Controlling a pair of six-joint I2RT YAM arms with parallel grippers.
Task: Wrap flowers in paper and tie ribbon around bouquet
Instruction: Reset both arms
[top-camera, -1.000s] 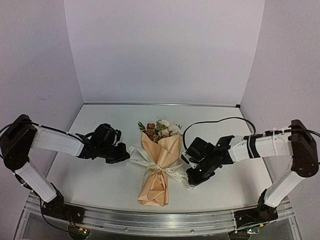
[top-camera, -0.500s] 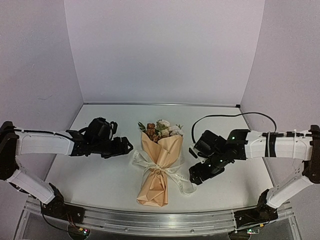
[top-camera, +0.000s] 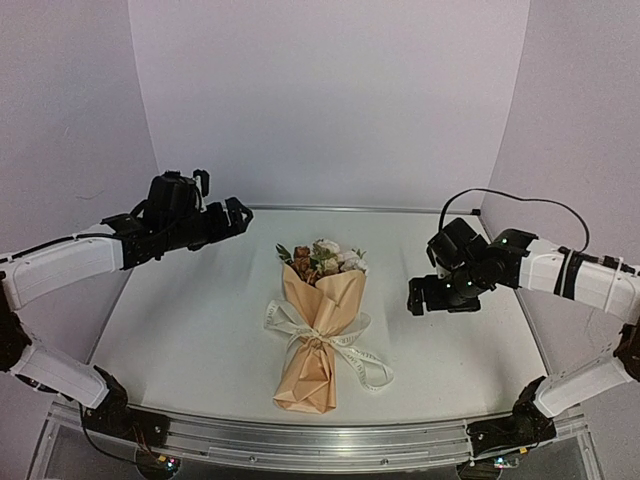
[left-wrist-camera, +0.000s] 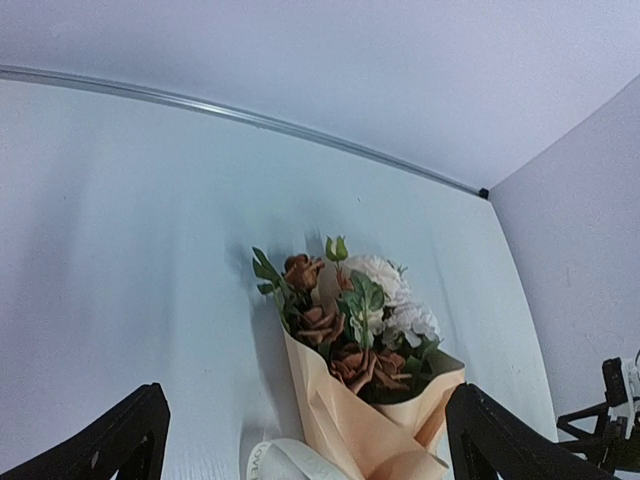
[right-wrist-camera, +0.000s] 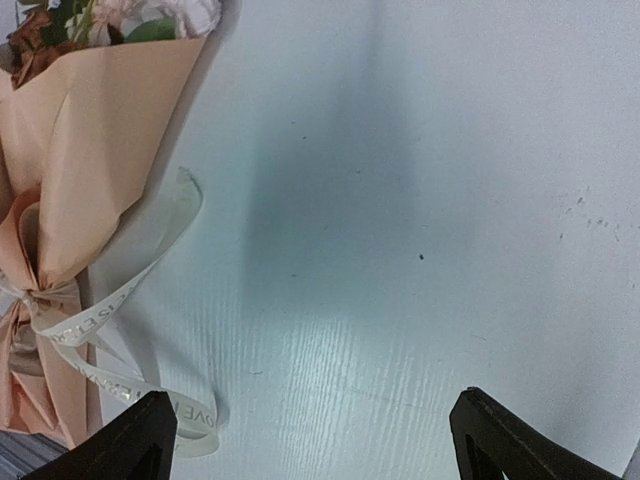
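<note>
Your left hand (top-camera: 233, 214) hangs above the far left of the counter (top-camera: 180, 330), its fingers spread wide and gripping nothing, well apart from the bouquet (top-camera: 318, 320). The bouquet lies at the middle of the counter, with the flowers (top-camera: 325, 258) toward the far side and the narrow end of the paper (top-camera: 308, 380) toward the near edge. The ribbon (top-camera: 352, 352) is tied around its waist, and its tails trail right onto the counter. Your right hand (top-camera: 440, 302) hovers to the right of the bouquet, equally wide and empty.
</note>
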